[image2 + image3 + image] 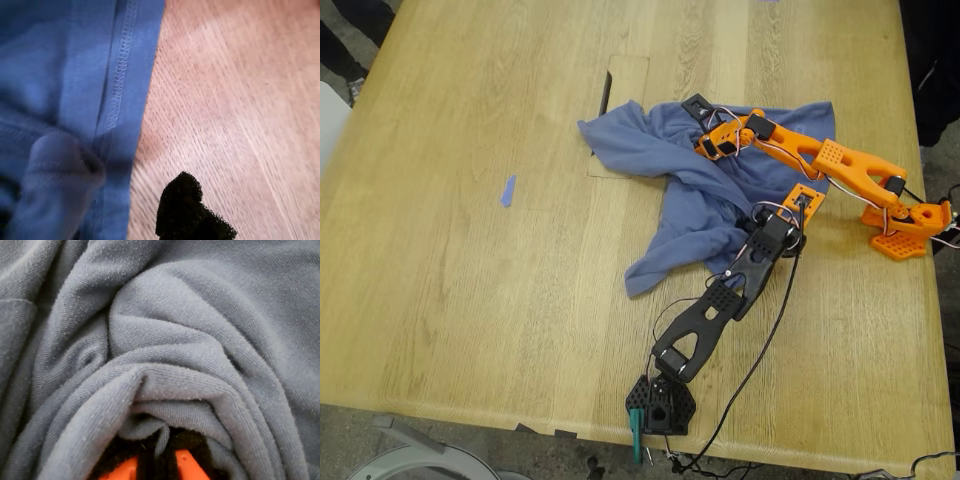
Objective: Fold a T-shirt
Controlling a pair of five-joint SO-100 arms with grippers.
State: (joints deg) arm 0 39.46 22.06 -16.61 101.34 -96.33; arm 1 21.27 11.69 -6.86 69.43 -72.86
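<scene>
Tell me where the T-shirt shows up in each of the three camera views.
Exterior view: T-shirt crumpled right of centre, under both arms.
First wrist view: its stitched hem beside bare table.
Second wrist view: bunched folds fill the picture.
Shared landmark: the blue fabric itself.

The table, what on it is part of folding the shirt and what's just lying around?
For the job: T-shirt, crumpled; my first gripper; my second gripper.
Lying about: blue tape scrap; cables; rectangular table cutout.
</scene>
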